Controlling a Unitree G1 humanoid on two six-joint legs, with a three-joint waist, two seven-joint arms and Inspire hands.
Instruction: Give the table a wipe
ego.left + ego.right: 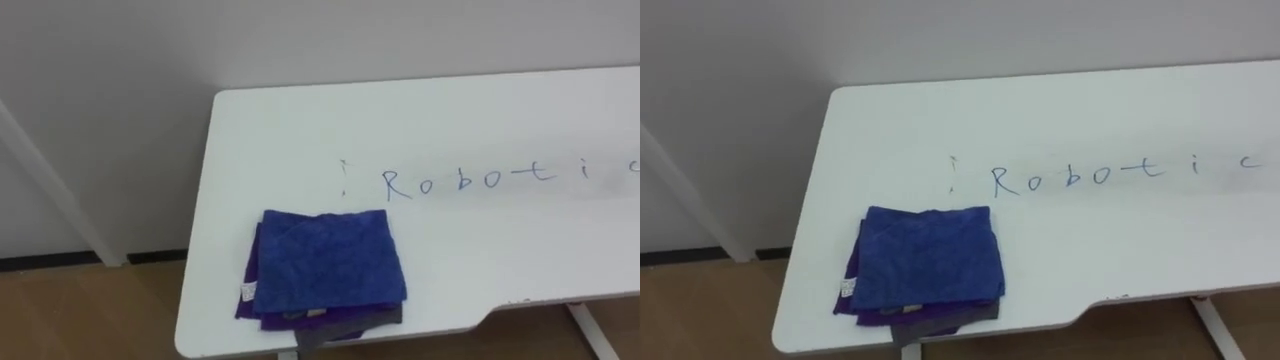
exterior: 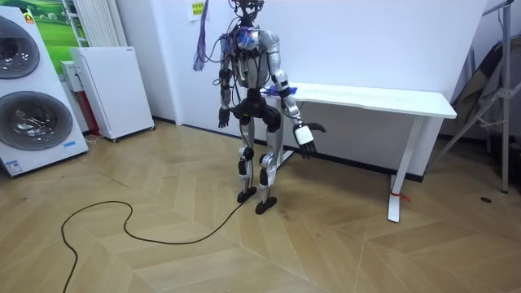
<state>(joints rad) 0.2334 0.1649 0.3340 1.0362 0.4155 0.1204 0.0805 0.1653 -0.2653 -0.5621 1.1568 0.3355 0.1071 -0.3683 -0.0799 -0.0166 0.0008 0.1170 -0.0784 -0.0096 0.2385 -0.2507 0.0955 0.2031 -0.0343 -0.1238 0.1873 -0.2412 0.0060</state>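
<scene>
— Looking for the cloth: where does it lie?

— The folded blue microfibre cloth (image 1: 330,260) sits on top of a purple cloth (image 1: 246,285) and a grey cloth (image 1: 385,316). The pile is near the front left corner of the white counter (image 1: 480,110), just short of the front edge. Blue marker writing (image 1: 500,180) runs along the middle of the counter, behind the pile and off toward the right end.

— And the hands?

— Neither is on it. The right hand (image 2: 305,137) hangs below the counter's front edge, fingers loosely apart and empty. The left hand (image 2: 222,120) hangs at the robot's side, too small to read.

— How will the cloth handle?

— Soft, light and limp, I'd judge. It may fold, or drag the lower cloths along. Pressing flat on its middle, or pinching its right edge, looks best.

— Which way does it point?

— It's nearly square, slightly longer along the counter's front edge, with its sides about parallel to that edge.
</scene>
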